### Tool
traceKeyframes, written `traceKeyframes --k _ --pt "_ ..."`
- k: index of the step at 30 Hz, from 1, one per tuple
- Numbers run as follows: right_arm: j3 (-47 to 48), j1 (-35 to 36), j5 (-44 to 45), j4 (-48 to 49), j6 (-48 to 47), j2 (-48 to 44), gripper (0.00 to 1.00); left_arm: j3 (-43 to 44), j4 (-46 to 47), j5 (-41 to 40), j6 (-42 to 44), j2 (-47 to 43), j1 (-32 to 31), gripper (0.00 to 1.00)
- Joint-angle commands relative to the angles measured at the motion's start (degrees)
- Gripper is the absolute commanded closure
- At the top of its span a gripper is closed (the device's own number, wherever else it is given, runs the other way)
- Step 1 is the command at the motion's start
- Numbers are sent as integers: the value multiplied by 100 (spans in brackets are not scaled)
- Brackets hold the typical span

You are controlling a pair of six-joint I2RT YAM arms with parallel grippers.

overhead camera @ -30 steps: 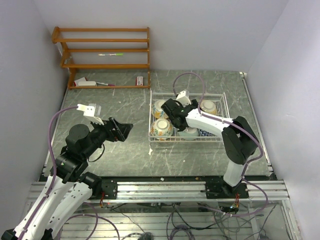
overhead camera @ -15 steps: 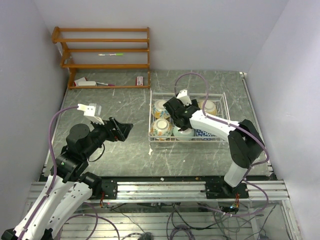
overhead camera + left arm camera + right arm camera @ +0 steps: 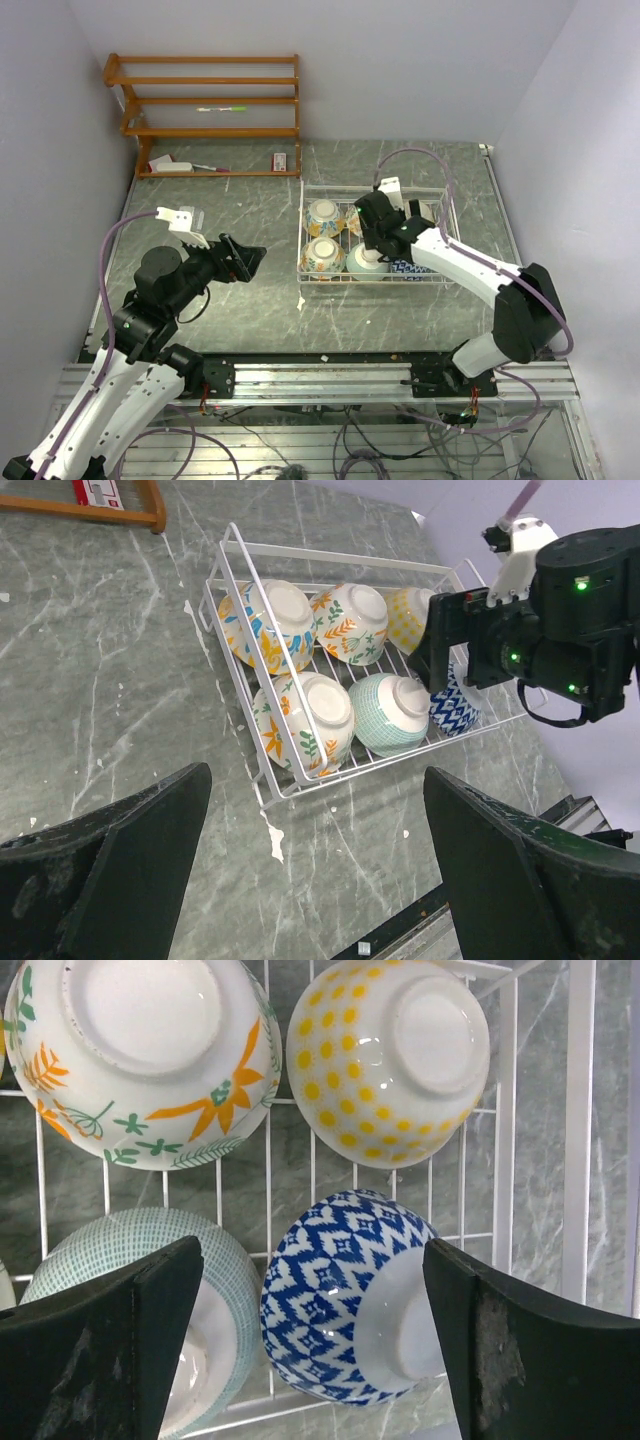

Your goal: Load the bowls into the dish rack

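Grey marbled table [image 3: 240,200], white walls, a wooden shelf [image 3: 210,105] in the back left corner.

Top view: the dish rack [image 3: 330,281] sits right of centre with its long axis running left-right across the table. I count six bowls [image 3: 325,256] in it, in two rows of three. The right gripper [image 3: 372,228] hangs right over the middle of the rack. The left gripper [image 3: 245,258] is parked well off to the rack's left, so the right arm is clearly the nearer one.

Left wrist: its fingers are spread wide with nothing between them. The rack lies ahead and the bowls are tipped over, foot rings up. The teal bowl [image 3: 385,715] is front middle.

Right wrist: jaws wide apart, empty, looking down at a slant. The blue-patterned bowl [image 3: 340,1300] is between the fingers, its foot pointing lower right, and the yellow-dotted bowl [image 3: 385,1055] is behind it. The bowls are round, so no real long axis.

Looks loaded to me, so I'd guess pulling the empty right gripper back is what's left.
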Motion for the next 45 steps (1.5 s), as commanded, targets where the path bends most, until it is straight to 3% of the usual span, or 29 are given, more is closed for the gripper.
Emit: traceKeyframes --k 1,12,24,29,33,38,45 --pt "-208 -173 -460 8 215 -474 8 123 14 -54 49 0 -13 2" --pt "-1288 -1338 -2006 510 524 -1919 7 165 70 -3 63 82 -13 2" --pt "-1858 -2139 -2909 909 513 -2074 7 130 116 -29 53 163 -13 2" --pt "-2043 -2324 -3180 1148 492 -2226 18 150 145 -46 66 253 -13 2" --pt "-2021 -2368 -3192 1123 441 -2194 38 133 190 -51 49 291 -9 2" --pt "-1959 -2380 -2970 982 410 -2354 55 139 183 -79 52 325 -11 2" --pt "-1734 -2387 -2384 587 329 -2622 67 176 164 -129 91 357 -13 2"
